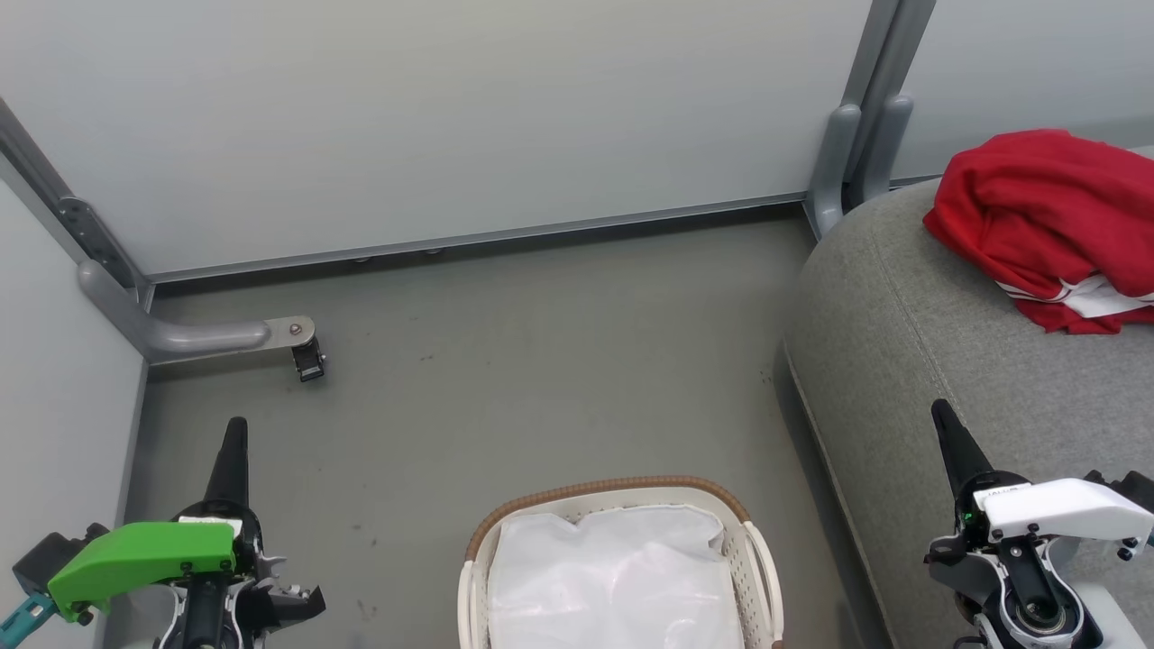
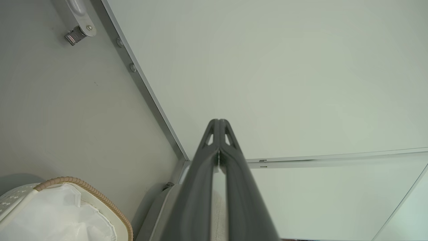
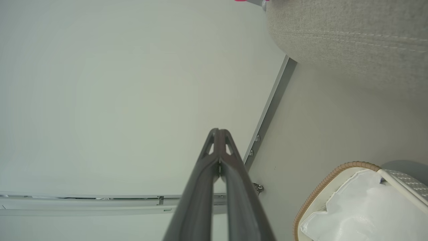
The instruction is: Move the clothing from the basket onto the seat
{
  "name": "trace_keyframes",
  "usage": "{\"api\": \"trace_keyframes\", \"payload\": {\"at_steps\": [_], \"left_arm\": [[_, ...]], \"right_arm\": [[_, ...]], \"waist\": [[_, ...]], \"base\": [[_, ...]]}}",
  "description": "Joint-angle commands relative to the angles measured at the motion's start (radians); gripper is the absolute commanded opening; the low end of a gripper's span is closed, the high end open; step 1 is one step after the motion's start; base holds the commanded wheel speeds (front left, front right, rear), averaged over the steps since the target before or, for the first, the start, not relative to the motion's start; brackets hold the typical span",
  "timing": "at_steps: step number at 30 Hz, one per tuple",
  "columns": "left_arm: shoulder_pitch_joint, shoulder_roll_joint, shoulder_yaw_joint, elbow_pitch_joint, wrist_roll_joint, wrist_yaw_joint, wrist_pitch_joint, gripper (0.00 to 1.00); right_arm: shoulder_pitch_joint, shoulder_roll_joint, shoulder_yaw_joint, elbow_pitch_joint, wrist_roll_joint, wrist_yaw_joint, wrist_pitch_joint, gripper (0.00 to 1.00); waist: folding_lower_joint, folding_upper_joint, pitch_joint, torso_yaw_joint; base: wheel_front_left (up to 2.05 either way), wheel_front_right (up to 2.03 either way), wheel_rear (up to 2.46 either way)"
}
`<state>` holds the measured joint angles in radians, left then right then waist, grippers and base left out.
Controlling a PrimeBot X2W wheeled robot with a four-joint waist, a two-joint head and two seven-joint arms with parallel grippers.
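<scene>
The red clothing (image 1: 1046, 221), with white stripes and trim, lies bunched on the grey seat (image 1: 911, 361) at the upper right. The white basket (image 1: 757, 559) with a brown rim stands on the floor at the bottom centre; inside it I see a plain white plastic liner (image 1: 613, 577). My left gripper (image 1: 236, 431) is at the lower left, shut and holding nothing, well left of the basket. My right gripper (image 1: 942, 413) is at the lower right over the seat's edge, shut and empty. Both wrist views show closed fingertips, the left gripper (image 2: 219, 121) and the right gripper (image 3: 219, 130), with the basket (image 2: 83, 185) (image 3: 327, 175) nearby.
Pale partition walls (image 1: 451, 117) close off the back and left. A grey metal foot (image 1: 198, 335) with a small caster (image 1: 309, 362) juts onto the floor at the left. Grey posts (image 1: 856, 153) stand by the seat's corner. Grey floor (image 1: 541, 361) lies between basket and wall.
</scene>
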<state>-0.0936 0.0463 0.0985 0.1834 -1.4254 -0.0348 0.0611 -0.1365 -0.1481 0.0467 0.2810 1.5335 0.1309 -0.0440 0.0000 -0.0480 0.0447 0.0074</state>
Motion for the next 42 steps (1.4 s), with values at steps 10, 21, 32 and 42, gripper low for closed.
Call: {"api": "trace_keyframes", "payload": {"at_steps": [10, 21, 32, 42], "left_arm": [[-0.029, 0.006, 0.013, -0.012, -0.08, 0.006, 0.024, 0.0], [-0.041, 0.007, 0.019, -0.017, -0.148, 0.008, 0.044, 0.0], [-0.043, 0.007, 0.022, -0.021, -0.184, 0.009, 0.056, 0.0], [-0.042, 0.007, 0.022, -0.021, -0.184, 0.009, 0.056, 0.0]], "right_arm": [[-0.02, -0.029, 0.017, -0.008, 0.113, 0.0, 0.004, 0.0], [-0.024, -0.053, 0.039, -0.011, 0.214, 0.0, -0.004, 0.0], [-0.027, -0.078, 0.066, -0.016, 0.283, 0.0, -0.018, 0.0], [-0.027, -0.095, 0.088, -0.023, 0.303, 0.0, -0.036, 0.0]], "waist": [[0.0, 0.0001, 0.0, -0.003], [0.0, 0.0001, 0.0, -0.006], [0.0, 0.0001, 0.0, -0.008], [0.0, 0.0001, 0.0, -0.008]], "base": [[0.0, 0.0, 0.0], [0.0, 0.0, 0.0], [0.0, 0.0, 0.0], [0.0, 0.0, 0.0]]}}
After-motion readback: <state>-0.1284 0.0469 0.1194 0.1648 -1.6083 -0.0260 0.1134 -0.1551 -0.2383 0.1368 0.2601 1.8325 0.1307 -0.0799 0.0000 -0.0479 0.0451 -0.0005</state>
